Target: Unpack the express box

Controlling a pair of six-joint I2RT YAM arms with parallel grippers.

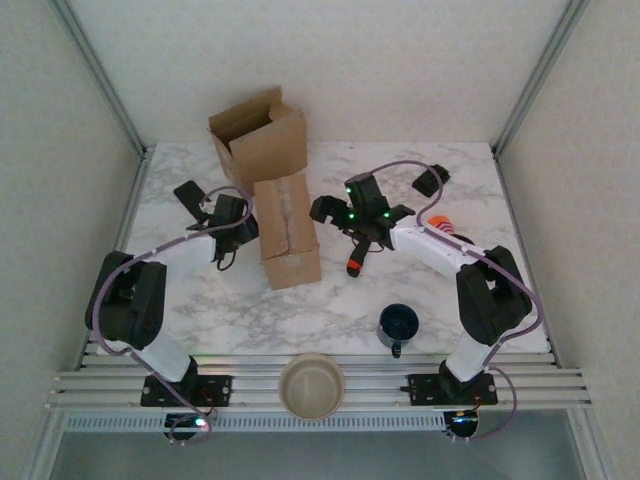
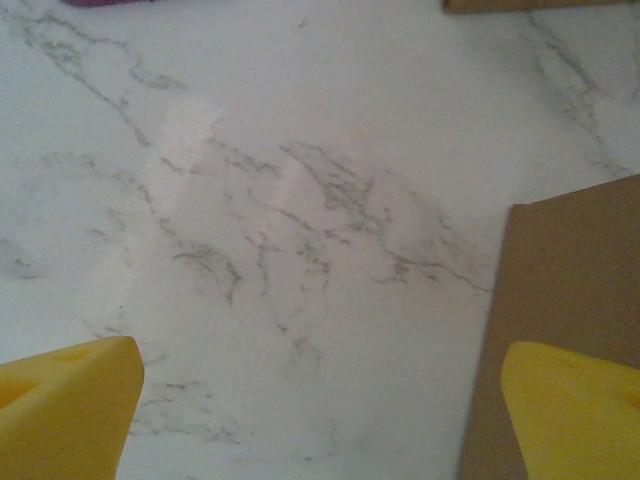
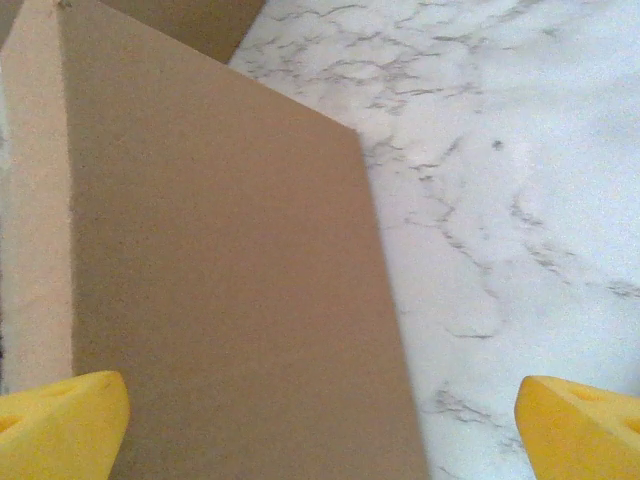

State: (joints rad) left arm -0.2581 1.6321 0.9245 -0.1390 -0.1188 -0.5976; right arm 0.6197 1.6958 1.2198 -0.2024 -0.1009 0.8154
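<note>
One mug (image 1: 398, 325) and a bowl (image 1: 311, 385) sit before the express box (image 1: 288, 232).

orange object (image 1: 445, 222) half hidden behind right arm (image 1: 425, 243); closed box (image 3: 220, 280) cropped by frame bottom in wrist views only; open box (image 1: 258, 140) interior unreadable.

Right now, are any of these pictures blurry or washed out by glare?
Top view: soft, even light, hardly any shadows. Left wrist view: a pale sheen on the marble table; the left claw's yellow fingertips are blurred. Right wrist view: the cardboard box up close looks soft, the marble sharper.
</note>
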